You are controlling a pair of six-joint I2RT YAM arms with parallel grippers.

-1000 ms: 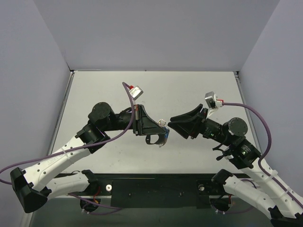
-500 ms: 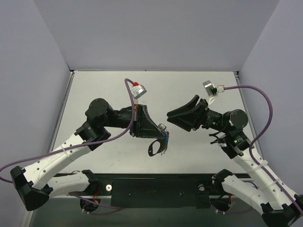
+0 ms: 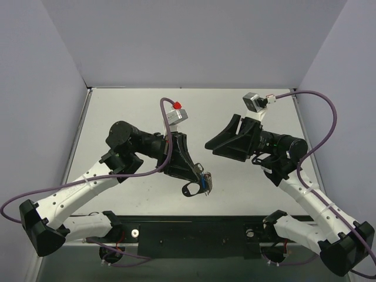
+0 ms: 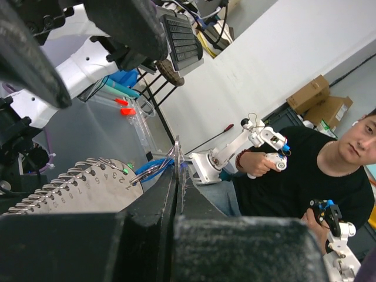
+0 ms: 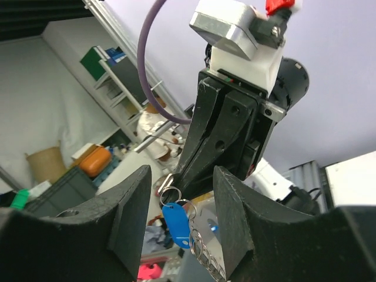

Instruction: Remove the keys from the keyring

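My left gripper [image 3: 198, 178] is shut on the keyring and holds it in the air above the table. In the right wrist view a pale piece of the keyring [image 5: 166, 181] sticks out of the left jaws. The blue-headed key [image 5: 178, 226] and the silver chain [image 5: 205, 257] hang below it on small rings. The blue key also shows in the top view [image 3: 203, 183] and the left wrist view [image 4: 154, 166]. I cannot make out the plain silver key. My right gripper [image 3: 210, 144] is open and empty, its fingers [image 5: 132, 200] either side of the bundle in its own view, but short of it.
The grey table [image 3: 135, 111] lies under both arms, with white walls on three sides. The purple cables [image 3: 320, 135] loop beside each arm. A black rail [image 3: 194, 235] runs along the near edge.
My left gripper has swung toward the near edge with the keyring in it. My right gripper has drawn back and up, so the two grippers are farther apart.
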